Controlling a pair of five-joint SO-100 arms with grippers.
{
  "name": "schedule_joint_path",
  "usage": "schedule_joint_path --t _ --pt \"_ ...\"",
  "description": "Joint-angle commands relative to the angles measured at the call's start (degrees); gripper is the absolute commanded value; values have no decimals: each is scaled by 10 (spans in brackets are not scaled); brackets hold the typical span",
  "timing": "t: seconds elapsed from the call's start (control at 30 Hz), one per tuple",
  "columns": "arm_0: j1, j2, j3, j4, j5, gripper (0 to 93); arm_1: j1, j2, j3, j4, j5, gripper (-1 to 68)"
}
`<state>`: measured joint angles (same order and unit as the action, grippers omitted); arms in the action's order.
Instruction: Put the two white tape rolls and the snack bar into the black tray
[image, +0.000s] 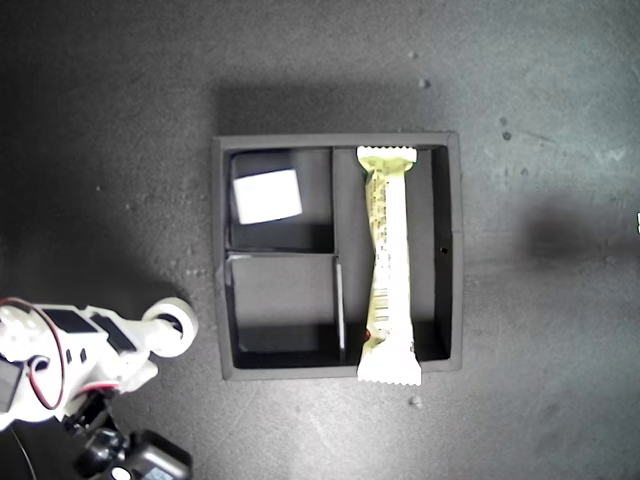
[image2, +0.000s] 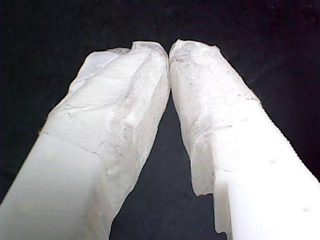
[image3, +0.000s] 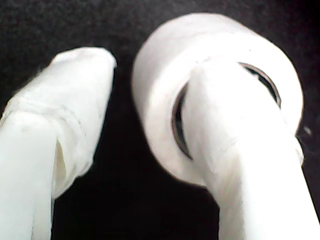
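Matte black tray (image: 455, 250); cream-yellow printed snack bar (image: 388, 265); white tape roll (image: 267, 196).

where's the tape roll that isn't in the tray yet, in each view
Exterior view: the loose tape roll sits at the arm's tip, on the exterior view's left of the tray, outside its wall.
First wrist view: not in it; only closed white fingers.
Second wrist view: at the upper right, one finger through its hole.
Shared landmark: the dark tabletop.
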<state>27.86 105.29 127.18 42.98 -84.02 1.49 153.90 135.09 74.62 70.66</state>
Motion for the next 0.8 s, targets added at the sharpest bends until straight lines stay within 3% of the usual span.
schedule_joint_path --t 0.0,0.33,0.77 --pt "-11 -39 -14 -4 -4 106 0 119 75 -18 24 -3" --pt "-16 -91 -37 -1 -8 112 -5 313 249 -29 54 -3" --pt "-18 -18 -31 83 -16 110 -22 316 258 -44 36 -3"
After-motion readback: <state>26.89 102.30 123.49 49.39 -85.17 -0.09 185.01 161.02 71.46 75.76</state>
